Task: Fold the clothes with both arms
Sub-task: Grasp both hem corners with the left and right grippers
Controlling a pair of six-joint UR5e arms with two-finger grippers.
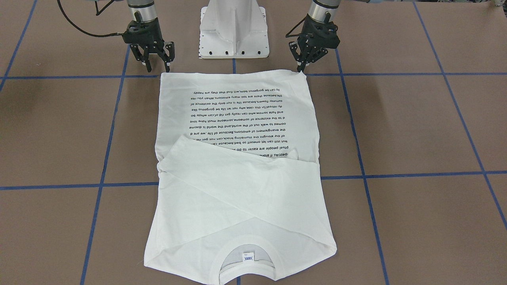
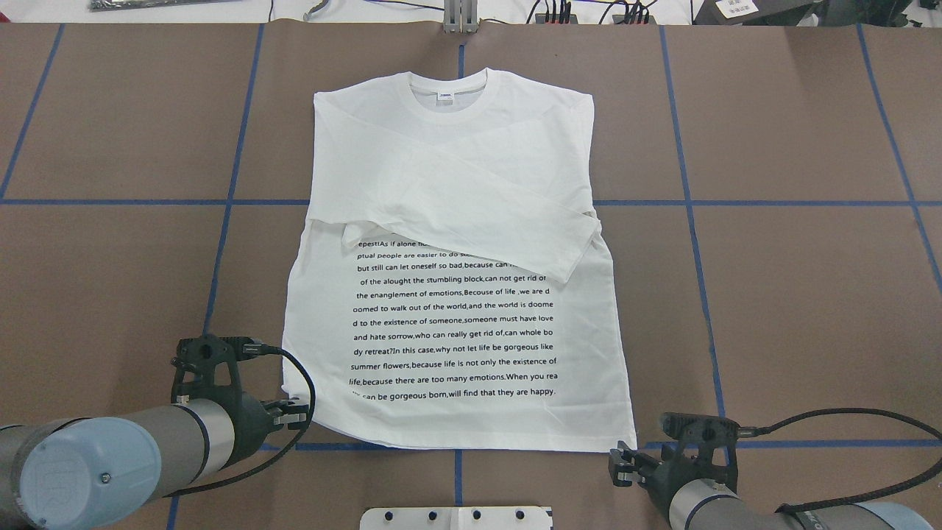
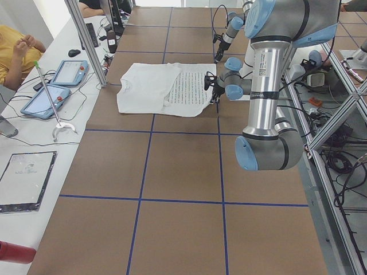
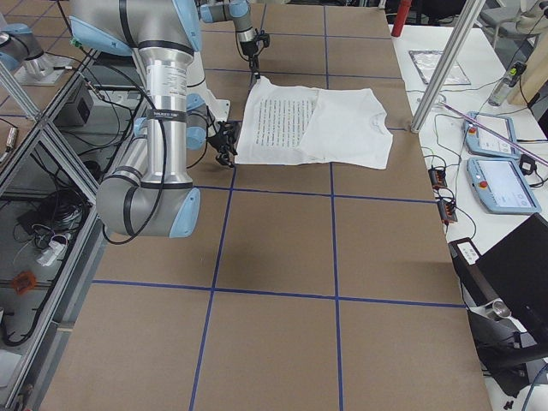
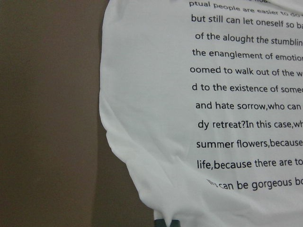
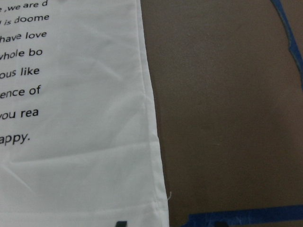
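The white long-sleeved T-shirt lies flat on the table, text side up. Both sleeves are folded across the chest and the collar faces away from the robot. It also shows in the front view. My left gripper is at the shirt's near left hem corner, jaws shut on the cloth, and in the front view its tips touch that corner. My right gripper is open at the near right hem corner and shows in the front view just off the hem. Each wrist view shows the hem close by.
The white base block stands between the arms behind the hem. Blue tape lines cross the brown table. Tablets and cables lie on a side bench beyond the collar end, where a person sits.
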